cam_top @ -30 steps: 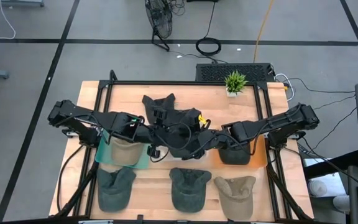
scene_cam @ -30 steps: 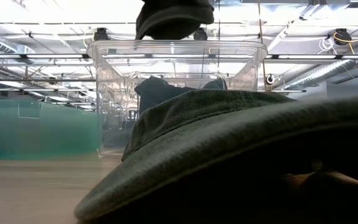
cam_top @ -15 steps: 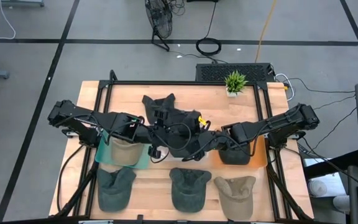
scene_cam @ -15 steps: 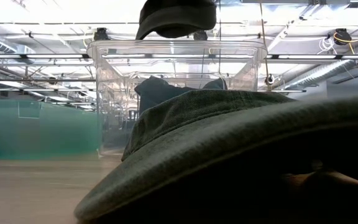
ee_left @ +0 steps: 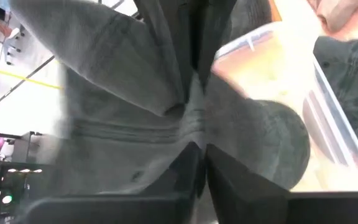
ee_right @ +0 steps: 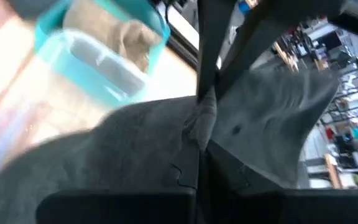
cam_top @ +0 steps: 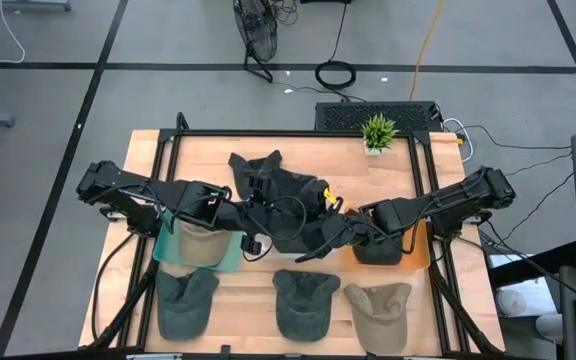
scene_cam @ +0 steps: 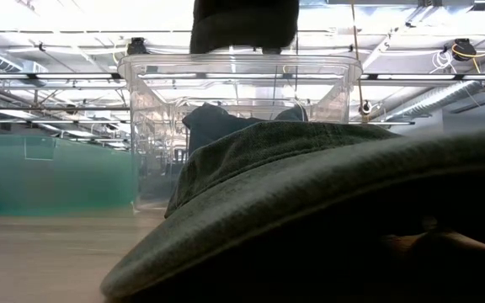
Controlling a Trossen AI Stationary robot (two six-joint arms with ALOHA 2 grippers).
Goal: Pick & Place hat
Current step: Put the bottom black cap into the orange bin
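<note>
A dark grey hat (cam_top: 290, 226) hangs in the air between my two arms, over the middle of the table. In the low view this hat (scene_cam: 244, 25) shows above a clear bin (scene_cam: 150, 135) that holds another dark hat (scene_cam: 213, 122). My left gripper (cam_top: 255, 216) is shut on the hat's left side. My right gripper (cam_top: 340, 229) is shut on its right side. Both grippers slant downward toward each other. My left gripper pinches a gathered fold of the hat's cloth (ee_left: 194, 134) between its two fingers (ee_left: 179, 171), coming from the table's left and slanting down. The hat is lifted clear, its cloth spreading away from the fold. My right gripper pinches a bunched fold of the hat's cloth (ee_right: 202, 121) between its two fingers (ee_right: 222, 165), coming from the table's right and slanting down. The hat hangs clear of the bin below.
A teal bin (cam_top: 230, 262) with a tan hat stands left of centre, and an orange bin (cam_top: 418, 245) with a dark hat stands right of centre. Three hats (cam_top: 303, 303) lie in a row along the near edge. A small plant (cam_top: 378, 131) stands at the far edge.
My right gripper has closed and taken hold of the hat's right side. In the low view the hat has gone from a tilted cap shape to a wider, squarer shape hanging over the clear bin.
</note>
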